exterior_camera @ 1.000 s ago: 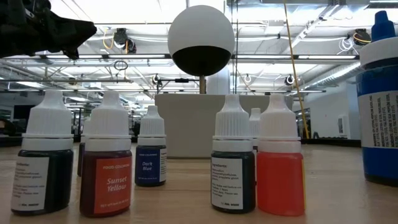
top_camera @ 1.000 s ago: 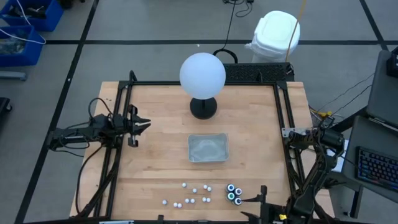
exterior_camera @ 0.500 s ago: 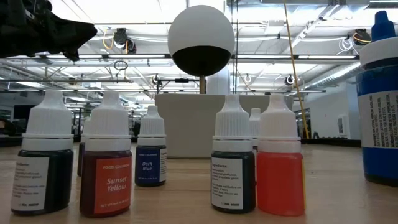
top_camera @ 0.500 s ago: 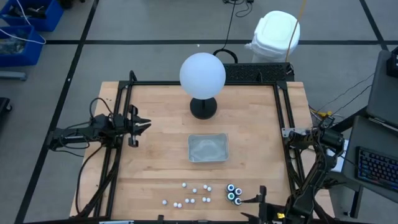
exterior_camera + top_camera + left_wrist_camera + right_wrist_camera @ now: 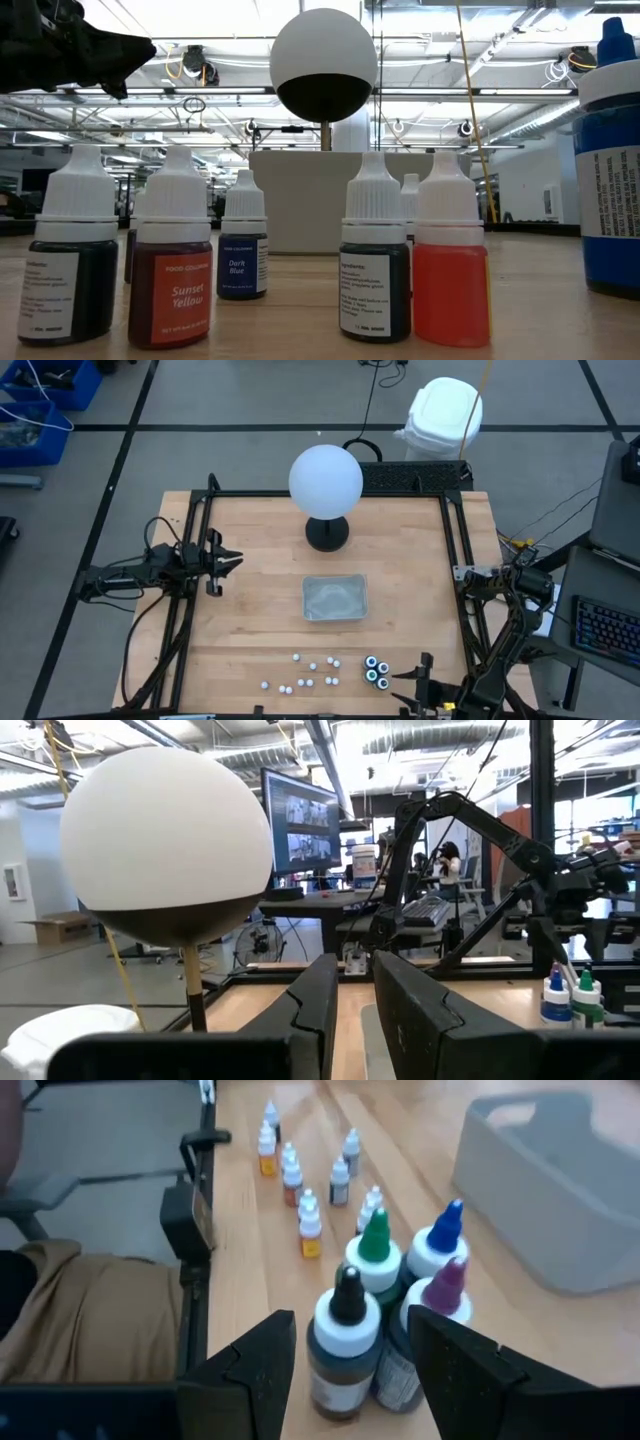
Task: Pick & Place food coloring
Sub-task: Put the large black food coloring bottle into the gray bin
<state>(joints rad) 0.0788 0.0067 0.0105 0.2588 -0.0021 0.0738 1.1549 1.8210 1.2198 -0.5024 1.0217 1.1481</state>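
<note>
The clear tray (image 5: 335, 598) is sitting near the middle of the bench (image 5: 260, 560), and as far as the overhead view shows it is holding nothing, just bare plastic. All the food coloring (image 5: 312, 672) is standing out on the wood, on the side of the tray away from the white globe lamp (image 5: 325, 480). The tiny white-capped bottles are scattered in a loose bunch, and the larger round bottles (image 5: 376, 671) are huddling together just beside them, toward the right arm's side of the tray.

The right gripper (image 5: 422, 685) is hovering near that cluster, on its far side from the tray. In its wrist view the jaws are standing apart with nothing between them, and the dark-capped bottle (image 5: 344, 1342) is standing right in front of the gap, with the green-, blue- and purple-capped ones crowded behind it.

The left gripper (image 5: 226, 560) is waiting well away from the tray, out by the left edge of the bench. Its jaws are showing only a narrow gap and are gripping nothing.

From bench level, a red-brown bottle (image 5: 170, 262) reading "Sunset Yellow" is standing up front.
</note>
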